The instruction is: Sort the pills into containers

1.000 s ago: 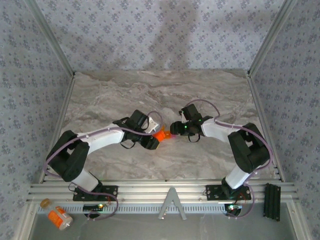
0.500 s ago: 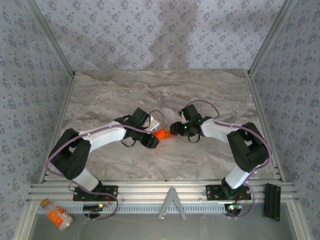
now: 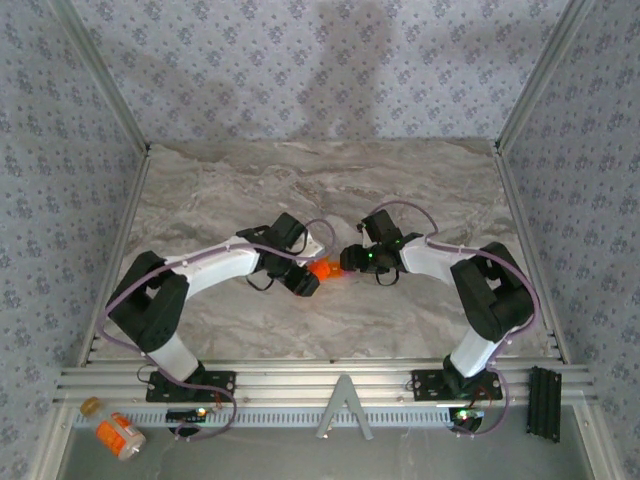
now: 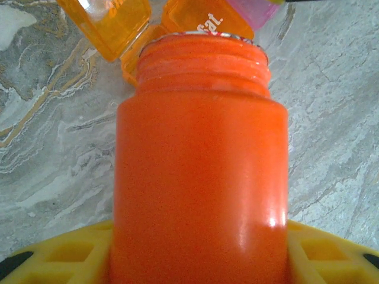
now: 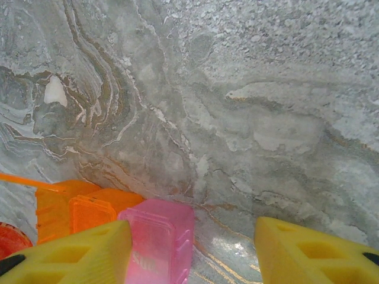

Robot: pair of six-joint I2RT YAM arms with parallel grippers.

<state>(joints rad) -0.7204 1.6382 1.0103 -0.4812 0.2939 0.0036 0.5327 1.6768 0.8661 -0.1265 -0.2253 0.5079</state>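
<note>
My left gripper [image 3: 308, 276] is shut on an orange pill bottle [image 4: 201, 177], which lies tipped with its uncapped threaded mouth toward a small pill box. That box has an orange compartment [image 4: 204, 21], a raised orange lid [image 4: 109, 23] and a pink end [image 4: 260, 12]. From above, the bottle [image 3: 321, 270] sits mid-table between the two grippers. My right gripper [image 5: 190, 236] stands open over the marble. The pink end [image 5: 160, 242] lies against its left finger [image 5: 77, 254], with bare table up to the right finger [image 5: 308, 254]. The pills are out of view.
A clear bottle with an orange label [image 3: 120, 434] lies on the near metal shelf at the left. A black block [image 3: 545, 402] sits at the shelf's right. Patterned walls close the marble table [image 3: 320, 180] on three sides.
The left arm has eased a little to the right and forward, keeping the bottle at the pill box. The right arm has not moved.
</note>
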